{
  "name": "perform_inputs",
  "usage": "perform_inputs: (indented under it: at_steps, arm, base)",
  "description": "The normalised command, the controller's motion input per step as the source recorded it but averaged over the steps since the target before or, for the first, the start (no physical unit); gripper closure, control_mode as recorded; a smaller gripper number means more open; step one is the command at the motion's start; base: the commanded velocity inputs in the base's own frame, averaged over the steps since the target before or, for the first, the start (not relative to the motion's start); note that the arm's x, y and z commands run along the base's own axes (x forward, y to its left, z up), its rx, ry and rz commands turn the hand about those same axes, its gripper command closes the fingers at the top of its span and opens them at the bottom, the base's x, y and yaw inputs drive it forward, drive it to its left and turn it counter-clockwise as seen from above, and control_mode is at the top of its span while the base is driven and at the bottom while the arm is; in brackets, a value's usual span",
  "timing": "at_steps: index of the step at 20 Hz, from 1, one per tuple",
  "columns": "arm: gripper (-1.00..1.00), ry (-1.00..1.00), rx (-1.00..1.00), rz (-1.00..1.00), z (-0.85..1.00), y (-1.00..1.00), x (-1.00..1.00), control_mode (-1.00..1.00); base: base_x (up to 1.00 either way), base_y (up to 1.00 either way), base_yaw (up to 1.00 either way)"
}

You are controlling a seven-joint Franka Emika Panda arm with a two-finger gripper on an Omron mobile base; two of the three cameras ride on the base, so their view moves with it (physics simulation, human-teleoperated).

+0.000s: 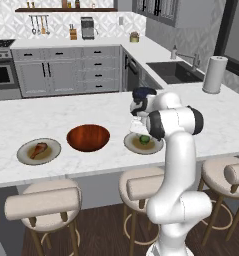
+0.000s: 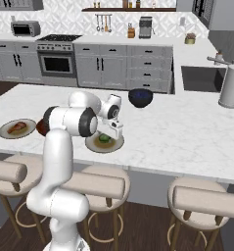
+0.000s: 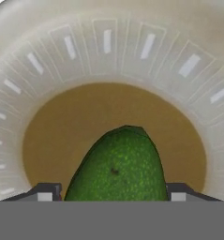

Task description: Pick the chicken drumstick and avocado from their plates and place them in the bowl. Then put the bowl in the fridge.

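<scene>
Kitchen island counter (image 1: 66, 112), white marble, carries all the loose task items; nothing has been transferred yet as far as I can judge.

Avocado (image 3: 117, 166) sits on the olive centre of its plate (image 3: 108, 51), and the claw (image 3: 108, 193) is down over it with one dark tip on each side of the fruit. Tips look just beside the skin, not clearly pressing it, so I can't tell whether this is a grip or an open straddle (call it mid-grasp at best). From the base cameras the avocado (image 1: 144, 139) rests flat on that plate (image 1: 152, 148), not lifted, with the wrist low above it.

Bowl (image 1: 88, 137) is just left of that plate, well clear of the claw, and its reddish inside looks bare. Farther left, the chicken drumstick (image 1: 39, 150) lies on the other plate (image 1: 22, 155), untouched.

Status by my read:
- avocado pick: in hand, not complete
- avocado into bowl: not done
- drumstick pick and place: not done
- bowl to fridge: not done (no fridge identifiable from here, so a base drive is probably needed)

Other stuff on the counter: small dark blue bowl (image 2: 140, 97) behind the arm's working spot, paper towel roll (image 1: 214, 74) near the sink (image 1: 175, 71). Stools (image 1: 43, 202) line the near edge below.
</scene>
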Motion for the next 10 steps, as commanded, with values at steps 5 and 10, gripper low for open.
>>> perform_inputs:
  at_steps: [5, 10]
  arm:
    - [1.0, -0.06, 0.0, -0.03, 0.03, 0.0, 0.0, -1.0]
    - [1.0, -0.39, -0.13, 0.14, 0.62, 0.39, -0.19, -1.0]
  base:
    - [0.0, 0.0, 0.0]
    - [0.0, 0.0, 0.0]
